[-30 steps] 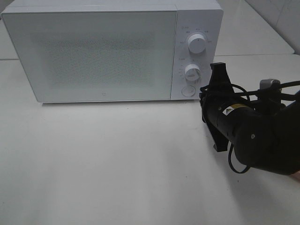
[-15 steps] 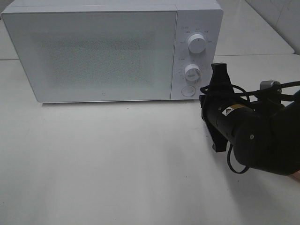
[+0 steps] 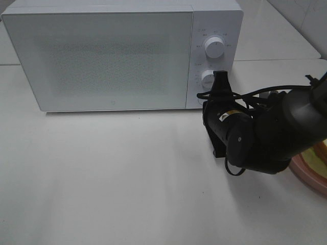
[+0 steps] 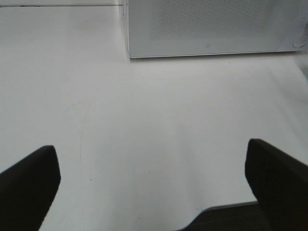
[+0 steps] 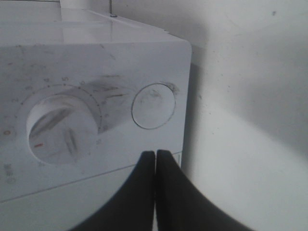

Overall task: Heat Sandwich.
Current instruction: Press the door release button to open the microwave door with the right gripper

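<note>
Well, starting at the far left, the left gripper [image 4: 150, 147] hangs over bare white table [image 3: 102, 178], its dark jaws wide apart with nothing between them. Next along stands the boxy white microwave oven [image 3: 102, 56] with its frosted door closed. On its control panel a round white upper knob [image 3: 214, 48] sits above a second white lower knob [image 3: 208, 78], and the wrist camera shows a flat round button [image 5: 153, 107] beside that lower knob. The black right gripper [image 5: 155, 156] has its jaws pressed together on nothing, the tips close to the panel just beside that button. I can't tell whether they touch it. My guess is that the button releases the door and a push is coming.

At the far right, half hidden behind the arm, is the rim of a pink round plate [image 3: 312, 179]. The sandwich [image 3: 317, 153] shows on it only as a sliver of pale yellow-green and orange. So it sits outside the oven, well apart from the door.

I'd expect the sandwich to be light and soft, its layers ready to slide or squash under a hard pinch. Gripping the stiff plate rim looks safer than gripping the bread, though a smooth plate may be slippery. If the bread must be taken directly, gentle pressure across the crusted sides should hold the layers together.
</note>
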### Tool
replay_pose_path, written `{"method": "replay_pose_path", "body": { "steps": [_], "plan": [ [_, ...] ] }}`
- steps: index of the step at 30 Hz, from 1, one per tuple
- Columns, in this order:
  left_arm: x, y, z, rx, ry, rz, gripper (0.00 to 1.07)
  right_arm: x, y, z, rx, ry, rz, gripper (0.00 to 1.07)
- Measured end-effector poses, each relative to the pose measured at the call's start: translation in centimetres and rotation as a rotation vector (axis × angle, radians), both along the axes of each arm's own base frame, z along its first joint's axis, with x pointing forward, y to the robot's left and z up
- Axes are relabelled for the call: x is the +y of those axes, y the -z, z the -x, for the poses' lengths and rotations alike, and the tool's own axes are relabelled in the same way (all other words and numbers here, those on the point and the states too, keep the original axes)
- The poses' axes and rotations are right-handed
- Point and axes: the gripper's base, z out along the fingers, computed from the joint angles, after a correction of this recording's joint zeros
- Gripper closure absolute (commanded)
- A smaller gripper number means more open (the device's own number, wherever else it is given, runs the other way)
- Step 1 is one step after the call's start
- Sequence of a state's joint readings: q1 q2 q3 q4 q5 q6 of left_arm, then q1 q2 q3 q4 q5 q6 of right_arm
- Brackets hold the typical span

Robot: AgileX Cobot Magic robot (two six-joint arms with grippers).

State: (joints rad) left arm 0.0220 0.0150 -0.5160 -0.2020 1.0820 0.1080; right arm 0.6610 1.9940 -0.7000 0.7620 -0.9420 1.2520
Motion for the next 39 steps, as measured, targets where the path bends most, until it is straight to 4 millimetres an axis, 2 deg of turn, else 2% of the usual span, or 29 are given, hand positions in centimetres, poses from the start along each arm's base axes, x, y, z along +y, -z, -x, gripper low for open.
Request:
{"method": "replay_pose_path", "body": {
  "steps": [5, 12, 19, 26, 39],
  "plan": [
    [0.0, 0.0, 0.0, 0.0, 0.0, 0.0, 0.09, 0.2, 0.5, -1.7, -0.003, 0.004, -0.005, 1.07],
    [0.0, 0.0, 0.0, 0.0, 0.0, 0.0, 0.09, 0.4, 1.3, -2.6, 0.004, 0.009, -0.004, 1.07],
    [0.0, 0.0, 0.0, 0.0, 0.001, 0.001, 0.09, -0.3, 1.6, -4.2, -0.004, 0.046, -0.011, 1.07],
    [0.0, 0.0, 0.0, 0.0, 0.001, 0.001, 0.09, 0.2, 2.0, -4.9, -0.007, 0.039, -0.013, 1.07],
    [0.0, 0.0, 0.0, 0.0, 0.001, 0.001, 0.09, -0.2, 2.3, -5.5, -0.005, 0.065, -0.002, 1.07]
  ]
}}
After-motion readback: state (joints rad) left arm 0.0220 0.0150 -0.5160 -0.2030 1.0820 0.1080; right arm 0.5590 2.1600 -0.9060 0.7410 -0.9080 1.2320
